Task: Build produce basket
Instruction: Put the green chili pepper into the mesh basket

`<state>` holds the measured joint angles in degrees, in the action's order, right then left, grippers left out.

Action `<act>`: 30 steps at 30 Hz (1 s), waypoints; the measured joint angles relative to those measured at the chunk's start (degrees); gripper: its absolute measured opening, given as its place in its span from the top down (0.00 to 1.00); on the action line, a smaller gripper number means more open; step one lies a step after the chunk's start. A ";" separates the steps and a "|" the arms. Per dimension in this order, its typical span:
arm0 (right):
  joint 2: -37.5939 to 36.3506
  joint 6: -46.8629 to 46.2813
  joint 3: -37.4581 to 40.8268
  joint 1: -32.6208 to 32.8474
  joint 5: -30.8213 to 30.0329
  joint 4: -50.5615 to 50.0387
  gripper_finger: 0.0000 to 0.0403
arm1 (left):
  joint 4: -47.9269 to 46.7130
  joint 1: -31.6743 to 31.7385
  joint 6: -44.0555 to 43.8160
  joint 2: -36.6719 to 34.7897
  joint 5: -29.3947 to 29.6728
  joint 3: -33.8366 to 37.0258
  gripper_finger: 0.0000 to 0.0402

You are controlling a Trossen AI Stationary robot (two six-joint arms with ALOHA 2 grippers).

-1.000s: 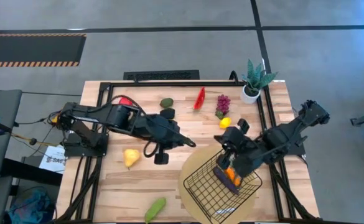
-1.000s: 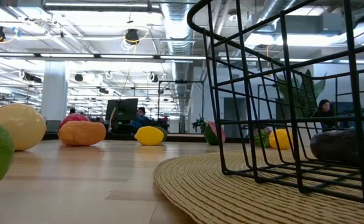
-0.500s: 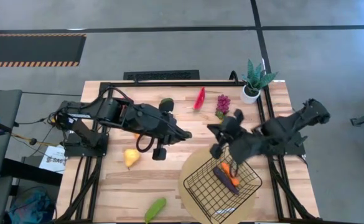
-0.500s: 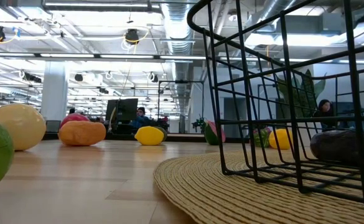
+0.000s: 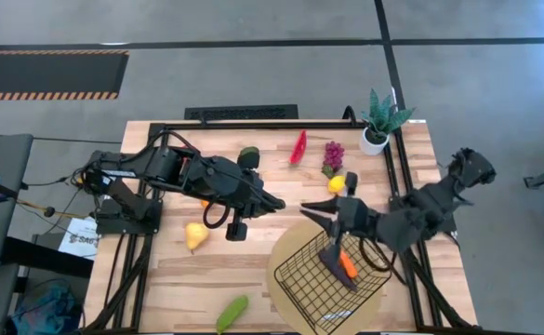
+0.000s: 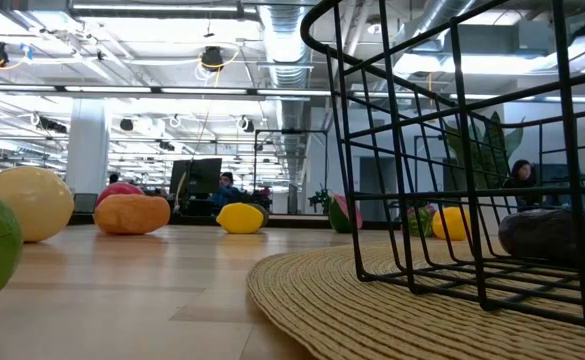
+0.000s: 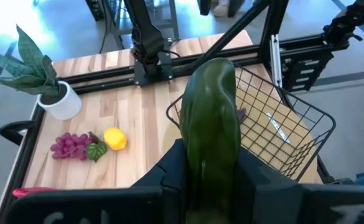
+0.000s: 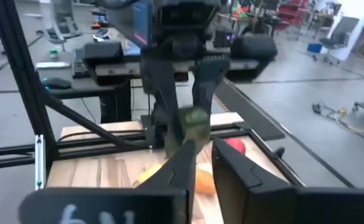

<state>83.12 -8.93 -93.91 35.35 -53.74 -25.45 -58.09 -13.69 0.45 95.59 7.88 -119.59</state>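
Gripping a cucumber (image 7: 211, 124), the left claw (image 5: 270, 203) holds still short of the basket (image 5: 323, 288); no legible writing, seemingly.

Desk (image 5: 253, 270): pale wood in lengthwise strips, black frame. Basket (image 5: 320, 279): black wire grid, on a tan woven round mat (image 5: 281, 270). Inside it, an orange carrot (image 5: 347, 266) beside a dark purple piece. Left tool (image 7: 210, 177): dark, holding a deep green glossy cucumber (image 7: 211, 118). Grapes (image 5: 333, 154): purple with a green leaf. Lemon (image 5: 337, 183): yellow. Watermelon slice (image 5: 298, 146): red. Pear (image 5: 195, 235): yellow. Second cucumber (image 5: 232, 313): light green. Plant (image 5: 383, 113): green leaves, white pot. Floor: grey, with one orange-and-black hazard stripe.
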 joint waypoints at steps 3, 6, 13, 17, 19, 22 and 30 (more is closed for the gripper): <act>1.53 -1.54 0.01 0.29 -3.56 -0.95 0.74 | -0.02 0.00 0.00 0.00 -0.04 0.00 0.89; 2.54 -1.58 0.07 -0.32 -4.65 -0.90 0.64 | 0.00 0.01 0.00 0.00 -0.09 0.00 0.89; 2.46 -2.80 0.04 -3.42 -1.70 0.78 0.41 | 0.05 0.02 0.00 0.02 -0.15 -0.02 0.89; 2.46 -2.80 0.04 -5.19 4.29 2.15 0.36 | 0.09 0.02 0.00 0.02 -0.15 -0.02 0.89; 2.46 -2.77 0.04 -6.06 6.24 2.26 0.36 | 0.09 0.02 0.00 0.02 -0.15 -0.02 0.89; 2.46 -2.60 0.04 -7.14 8.54 2.69 0.35 | 0.08 0.02 0.50 0.02 -0.16 -0.02 0.89; 2.48 0.37 0.04 -10.49 14.19 5.35 0.35 | 0.11 0.02 0.85 0.02 -0.15 -0.04 0.89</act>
<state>85.60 -8.56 -93.86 24.85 -39.56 -20.10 -57.98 -13.67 1.30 95.61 7.73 -119.63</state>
